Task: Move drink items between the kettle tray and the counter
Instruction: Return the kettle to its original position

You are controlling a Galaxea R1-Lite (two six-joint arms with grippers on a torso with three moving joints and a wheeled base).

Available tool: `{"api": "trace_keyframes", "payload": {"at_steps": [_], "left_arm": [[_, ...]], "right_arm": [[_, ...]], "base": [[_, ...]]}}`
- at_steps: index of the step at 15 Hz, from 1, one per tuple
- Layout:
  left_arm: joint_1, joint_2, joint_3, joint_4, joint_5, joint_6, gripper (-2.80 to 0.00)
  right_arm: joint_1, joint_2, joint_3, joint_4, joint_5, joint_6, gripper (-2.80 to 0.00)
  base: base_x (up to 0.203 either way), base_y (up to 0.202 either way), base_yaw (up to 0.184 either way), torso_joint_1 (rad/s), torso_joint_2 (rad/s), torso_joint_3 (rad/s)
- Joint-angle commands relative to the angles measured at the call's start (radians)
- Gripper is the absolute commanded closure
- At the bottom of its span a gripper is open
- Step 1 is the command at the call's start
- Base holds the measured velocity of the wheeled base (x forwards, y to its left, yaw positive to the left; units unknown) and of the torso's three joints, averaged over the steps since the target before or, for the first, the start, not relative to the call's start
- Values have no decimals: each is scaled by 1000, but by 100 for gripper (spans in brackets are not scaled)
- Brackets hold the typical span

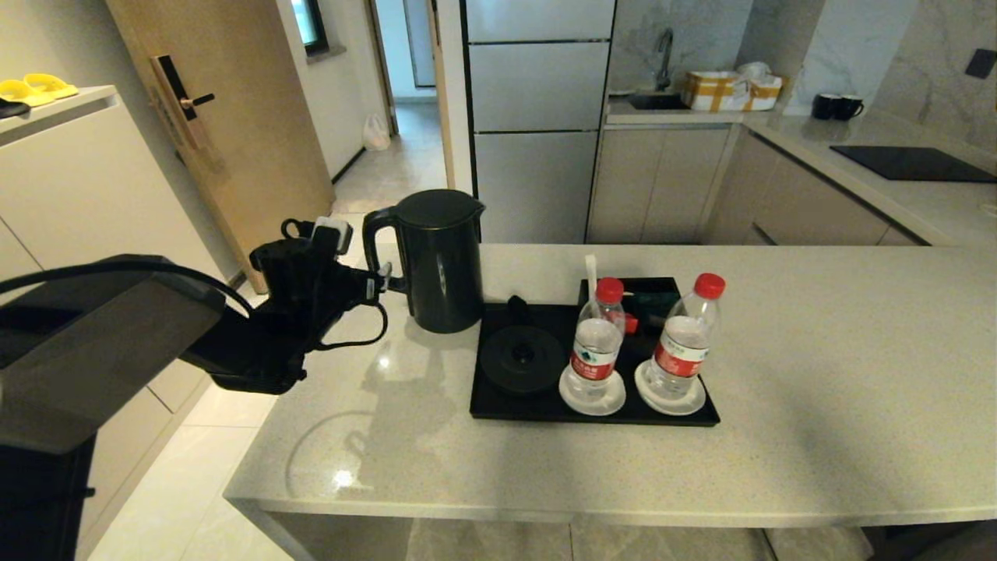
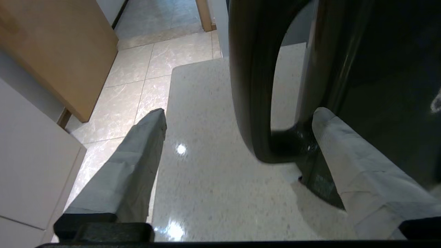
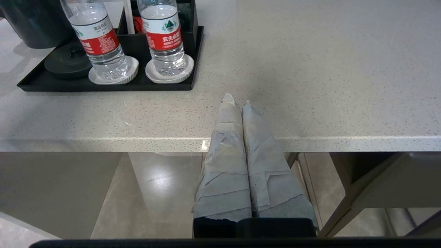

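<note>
The tall black kettle [image 1: 440,265] stands on the beige counter [image 1: 818,374], just left of the black kettle tray [image 1: 498,407]. My left gripper [image 1: 383,282] is open at its loop handle [image 2: 248,86]. The handle sits between the taped fingers [image 2: 144,155], and one finger lies against the kettle body [image 2: 379,69]. The round kettle base [image 1: 522,358] on the tray is bare. Two red-capped water bottles [image 1: 596,343] [image 1: 685,335] stand on the white saucers [image 1: 572,403]. My right gripper [image 3: 237,101] is shut and empty at the counter's front edge, right of the tray [image 3: 103,86].
Sachets fill the tray's rear compartment [image 1: 650,300]. A farther counter holds a black hob [image 1: 911,164], two dark mugs [image 1: 837,107] and a taped box [image 1: 728,89]. A wooden door [image 1: 226,117] and a white cabinet [image 1: 78,179] stand left of the counter.
</note>
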State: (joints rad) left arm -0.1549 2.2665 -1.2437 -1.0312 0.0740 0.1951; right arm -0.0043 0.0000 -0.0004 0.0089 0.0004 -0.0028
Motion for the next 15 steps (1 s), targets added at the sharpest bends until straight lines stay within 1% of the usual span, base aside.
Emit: {"api": "trace_keyframes", "payload": {"at_steps": [1,4,6,8,12,15], "left_arm": [[0,33,-69,21,2,0,-280],[0,74,-146,66,7,0,-280],[0,77,-150,70,7,0,-280],[0,130,-243,103,8,0,-280],[0,183,-363,173,10,0,-280],[0,202,-392,191,10,0,-280]], "right_arm": [[1,-2,0,0,0,0,0],[0,-2,0,0,1,0,0],[0,-2,-1,0,0,-1,0],[0,-2,-1,0,0,0,0],[1,-2,-1,0,0,0,0],[1,-2,0,0,1,0,0]], "base": [[0,0,0,0,0,0],[0,0,0,0,0,0],[0,0,0,0,0,0],[0,0,0,0,0,0],[0,0,0,0,0,0],[0,0,0,0,0,0]]}}
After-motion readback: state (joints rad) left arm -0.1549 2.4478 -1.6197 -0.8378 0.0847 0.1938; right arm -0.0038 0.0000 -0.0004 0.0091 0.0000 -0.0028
